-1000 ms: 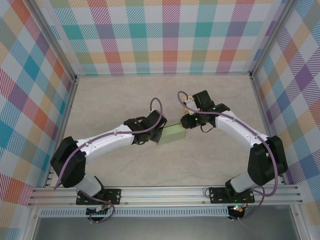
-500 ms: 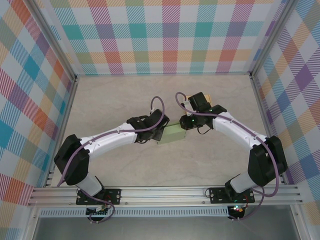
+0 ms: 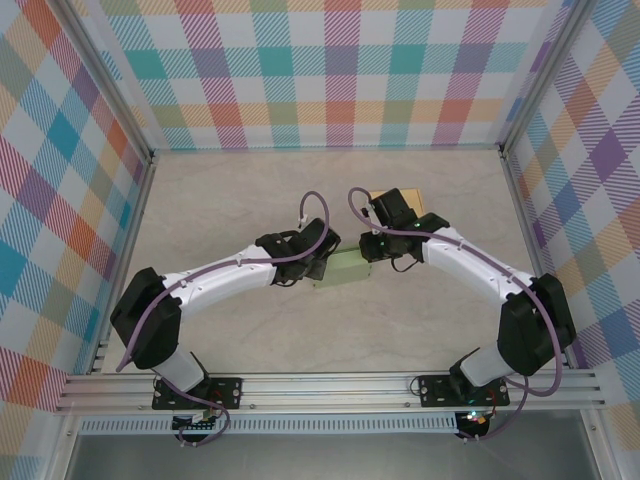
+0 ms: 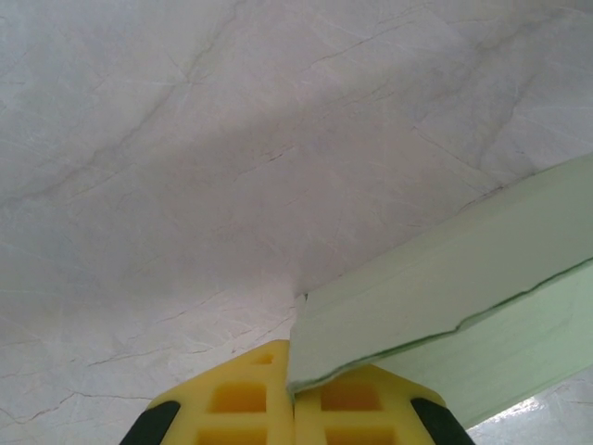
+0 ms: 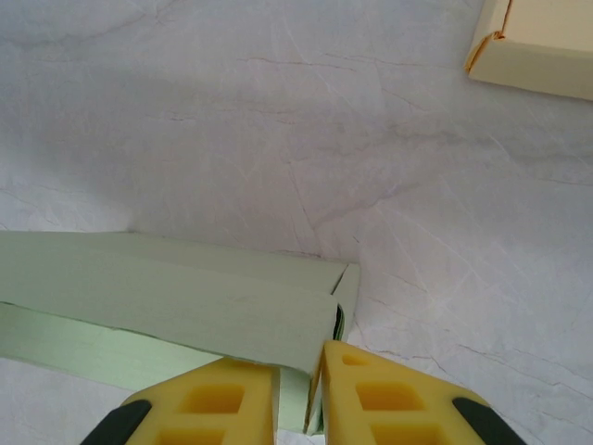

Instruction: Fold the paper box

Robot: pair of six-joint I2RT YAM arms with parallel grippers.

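Note:
The pale green paper box lies on the table between my two grippers. My left gripper is at its left end, and in the left wrist view it is shut on the corner of a green flap of the box. My right gripper is at the box's right end. In the right wrist view its yellow fingers straddle the end panel of the box, with the gripper still part open. A side flap stands slightly ajar at that end.
A cream-coloured folded box sits just behind my right arm and appears as a cream box at the top right of the right wrist view. The marble-look table is fenced by checked walls on three sides.
My right gripper has partly closed at the box's right end and shifted slightly left, uncovering the cream box behind it. The left gripper stays shut on its flap.

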